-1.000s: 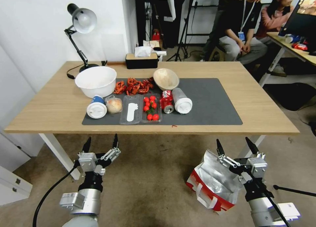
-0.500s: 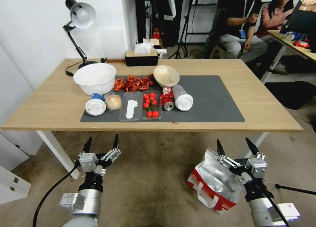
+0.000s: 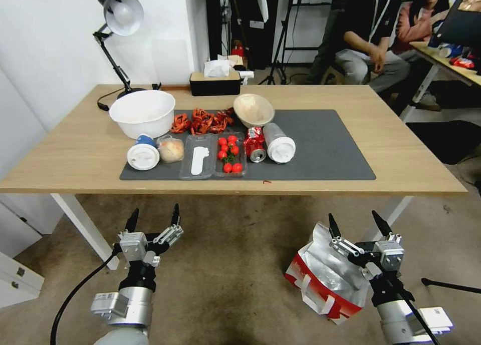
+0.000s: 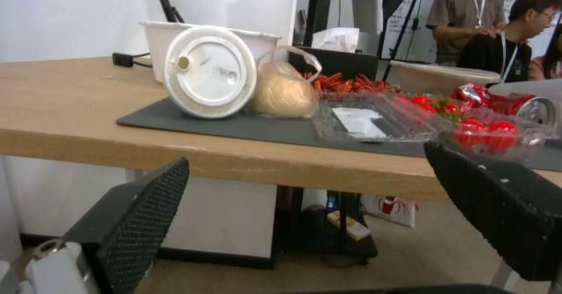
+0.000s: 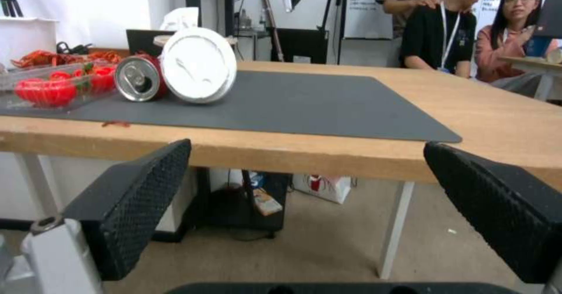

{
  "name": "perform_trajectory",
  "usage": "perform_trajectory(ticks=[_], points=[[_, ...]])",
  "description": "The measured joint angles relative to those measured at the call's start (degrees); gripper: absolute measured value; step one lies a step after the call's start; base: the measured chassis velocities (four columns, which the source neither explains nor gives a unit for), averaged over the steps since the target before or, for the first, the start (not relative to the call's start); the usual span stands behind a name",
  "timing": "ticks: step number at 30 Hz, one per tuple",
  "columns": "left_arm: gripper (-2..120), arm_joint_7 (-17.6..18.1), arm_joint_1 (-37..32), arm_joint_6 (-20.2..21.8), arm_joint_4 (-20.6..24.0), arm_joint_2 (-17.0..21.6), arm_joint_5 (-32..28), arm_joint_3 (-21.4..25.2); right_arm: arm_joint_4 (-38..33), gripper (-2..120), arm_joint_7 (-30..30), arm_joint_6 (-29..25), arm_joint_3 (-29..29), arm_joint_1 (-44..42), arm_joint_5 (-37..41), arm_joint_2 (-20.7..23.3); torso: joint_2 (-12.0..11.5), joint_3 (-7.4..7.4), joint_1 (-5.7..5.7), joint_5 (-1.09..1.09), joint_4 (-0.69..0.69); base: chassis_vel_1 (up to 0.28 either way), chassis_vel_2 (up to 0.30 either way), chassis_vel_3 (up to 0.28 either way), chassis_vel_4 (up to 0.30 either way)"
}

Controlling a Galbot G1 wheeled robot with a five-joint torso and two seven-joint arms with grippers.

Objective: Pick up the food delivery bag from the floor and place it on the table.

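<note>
1. Left gripper (image 3: 153, 218) raised below the table (image 3: 75, 154) edge, claw spread, holding nothing
2. Food delivery bag (image 3: 325, 280) stands open on the floor (image 3: 230, 270), near the table's right leg
3. Right gripper (image 3: 357, 226) well above the bag, claw spread, pinching nothing

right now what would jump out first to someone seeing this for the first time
The food delivery bag, white and red with a foil-lined open top, stands on the floor well below the open right gripper. Above it, the table carries a dark mat crowded with red crayfish, a tray of tomatoes and a big white bowl. The open left gripper hangs in front of the table edge.
</note>
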State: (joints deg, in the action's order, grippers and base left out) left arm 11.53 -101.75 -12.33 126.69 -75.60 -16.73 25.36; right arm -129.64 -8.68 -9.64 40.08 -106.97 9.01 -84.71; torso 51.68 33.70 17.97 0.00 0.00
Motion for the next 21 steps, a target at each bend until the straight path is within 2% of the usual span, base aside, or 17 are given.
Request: perform_trajectory(ticks=[9,11,21], points=[[100,0.18,0.06,-0.04,-0.19,0.03,0.09,0.25,0.0,100,-0.03,0.03,0.0,0.0,0.03,-0.05,-1.73,-0.99,-0.72,-0.01,0.0,0.0,0.0,0.0,0.0],[100,0.19,-0.04,-0.19,-0.25,-0.02,0.19,0.31,-0.04,100,-0.07,0.09,0.03,0.0,0.05,-0.04,-2.77,-1.54,-1.2,0.0,0.0,0.0,0.0,0.0,0.0],[100,0.18,-0.12,-0.25,-0.16,-0.17,0.44,0.32,-0.48,100,-0.11,0.13,0.1,-0.12,0.09,-0.05,-5.21,-2.95,-2.24,0.0,0.0,0.0,0.0,0.0,0.0]])
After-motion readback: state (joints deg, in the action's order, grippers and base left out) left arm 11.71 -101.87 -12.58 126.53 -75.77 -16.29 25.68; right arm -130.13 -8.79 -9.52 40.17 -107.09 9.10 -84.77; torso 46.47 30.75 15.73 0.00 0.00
